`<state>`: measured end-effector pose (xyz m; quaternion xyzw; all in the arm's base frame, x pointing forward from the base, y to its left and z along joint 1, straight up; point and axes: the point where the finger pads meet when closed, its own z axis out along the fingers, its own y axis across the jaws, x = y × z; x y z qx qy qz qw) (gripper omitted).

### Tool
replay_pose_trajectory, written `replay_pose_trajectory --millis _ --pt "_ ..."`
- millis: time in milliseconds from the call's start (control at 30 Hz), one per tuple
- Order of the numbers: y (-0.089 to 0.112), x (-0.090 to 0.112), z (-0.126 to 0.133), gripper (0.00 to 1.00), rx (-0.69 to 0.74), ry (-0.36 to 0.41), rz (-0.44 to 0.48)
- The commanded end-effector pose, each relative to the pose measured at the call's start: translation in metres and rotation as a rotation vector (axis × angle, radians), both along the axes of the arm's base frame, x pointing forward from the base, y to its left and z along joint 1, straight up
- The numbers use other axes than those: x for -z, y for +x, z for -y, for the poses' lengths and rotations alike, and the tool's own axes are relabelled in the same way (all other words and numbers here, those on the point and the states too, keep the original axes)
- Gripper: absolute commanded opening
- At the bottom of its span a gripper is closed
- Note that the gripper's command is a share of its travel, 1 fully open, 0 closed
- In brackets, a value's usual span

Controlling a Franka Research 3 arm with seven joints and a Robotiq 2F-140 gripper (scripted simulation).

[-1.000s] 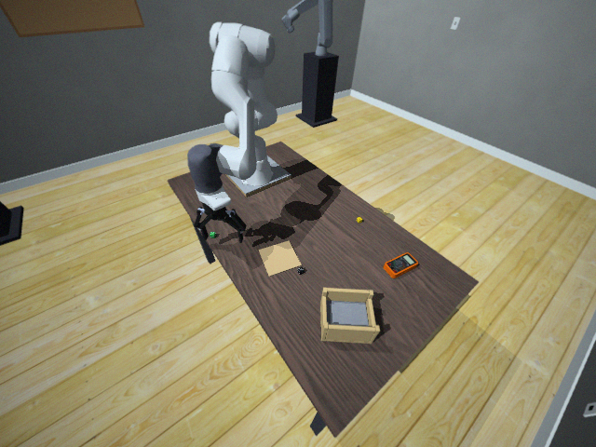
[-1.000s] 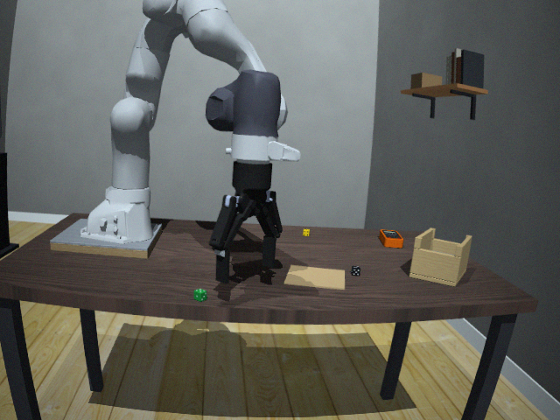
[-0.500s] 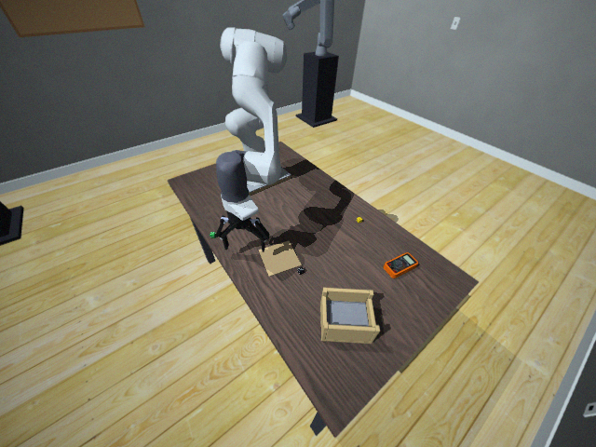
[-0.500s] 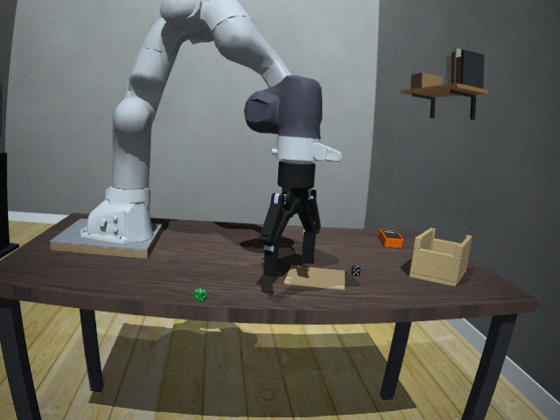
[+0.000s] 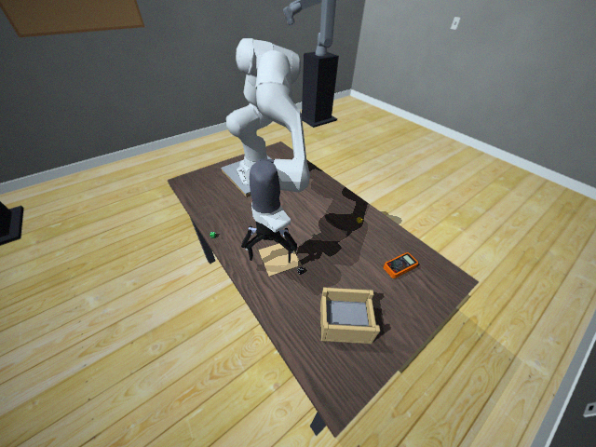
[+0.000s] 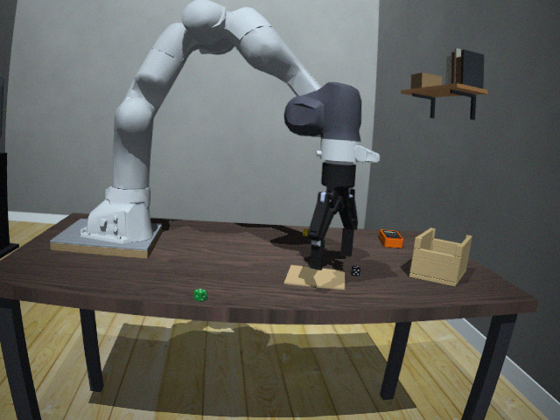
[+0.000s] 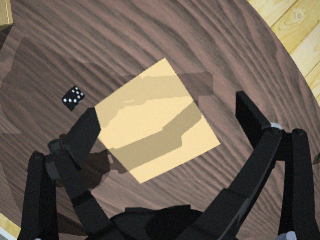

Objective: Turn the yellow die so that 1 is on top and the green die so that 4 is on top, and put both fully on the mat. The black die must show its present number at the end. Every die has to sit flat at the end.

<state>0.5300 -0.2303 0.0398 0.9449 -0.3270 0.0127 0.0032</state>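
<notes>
My gripper point(image 5: 269, 250) is open and empty, and it hangs just above the tan mat point(image 5: 277, 259). It also shows over the mat in the exterior view point(image 6: 330, 253) and in the wrist view point(image 7: 167, 134). The mat point(image 6: 314, 276) point(image 7: 156, 120) has nothing on it. The black die point(image 5: 302, 270) sits on the table just off the mat's corner; it also shows in the exterior view point(image 6: 355, 269) and in the wrist view point(image 7: 72, 98). The green die point(image 5: 212, 235) point(image 6: 200, 294) lies near the table's left edge, far from my gripper. The yellow die point(image 5: 358, 220) lies in shadow toward the far side and is mostly hidden behind a finger in the exterior view point(image 6: 305, 233).
An open wooden box point(image 5: 349, 315) point(image 6: 439, 255) stands toward the table's right end. An orange multimeter point(image 5: 400, 264) point(image 6: 390, 237) lies beyond it. The arm's base point(image 5: 240, 175) is at the table's other end.
</notes>
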Motion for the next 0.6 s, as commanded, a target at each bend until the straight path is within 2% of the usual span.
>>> replay_pose_trajectory --millis 0,67,133,367,567 --pt "0.022 0.003 -0.019 1.00 0.076 0.017 -0.021" --pt "0.034 0.003 -0.026 1.00 0.076 0.017 -0.021" --pt "0.034 0.003 -0.026 1.00 0.076 0.017 -0.021" --pt "0.069 0.003 -0.047 1.00 0.076 0.017 -0.021" --pt "0.087 0.003 -0.057 1.00 0.076 0.017 -0.021"
